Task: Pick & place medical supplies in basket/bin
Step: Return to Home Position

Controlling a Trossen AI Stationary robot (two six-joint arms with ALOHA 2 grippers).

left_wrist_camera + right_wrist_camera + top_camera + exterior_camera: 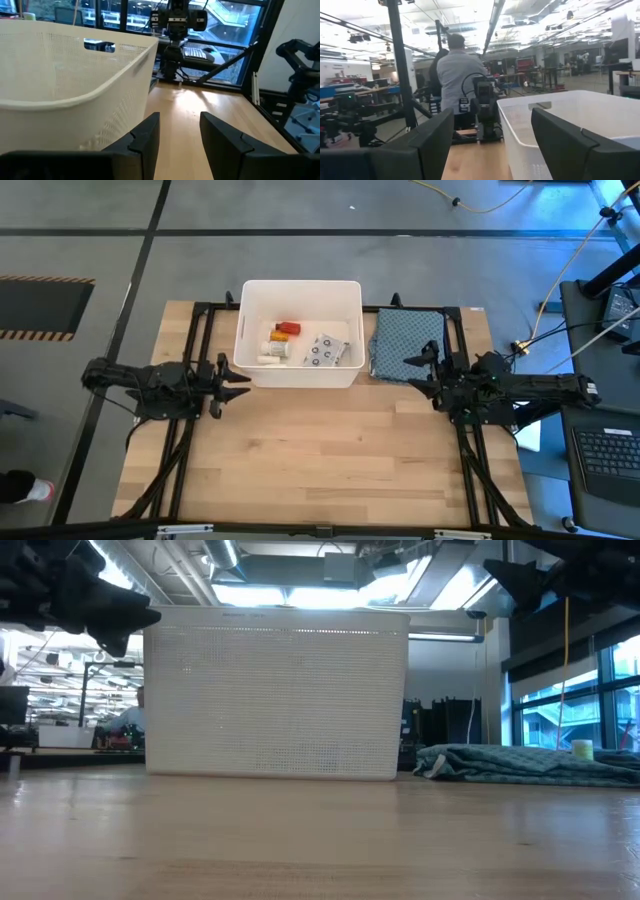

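The white tub (pixel 300 332) stands at the table's far middle. Inside it lie a red bottle (pixel 288 328), small white cylinders (pixel 272 353) and a dotted blister pack (pixel 325 352). My left gripper (pixel 240 380) hovers open beside the tub's near left corner, with the tub wall (pixel 75 80) close to its fingers. My right gripper (pixel 412 366) is open, raised over the near edge of the blue-grey cloth (pixel 407 340), right of the tub (pixel 560 125). Neither holds anything.
The blue-grey patterned cloth (pixel 530 762) lies folded right of the tub, at the far right of the table. Bare wooden tabletop (pixel 320 450) fills the near half. A person (pixel 457 75) stands in the room beyond the table.
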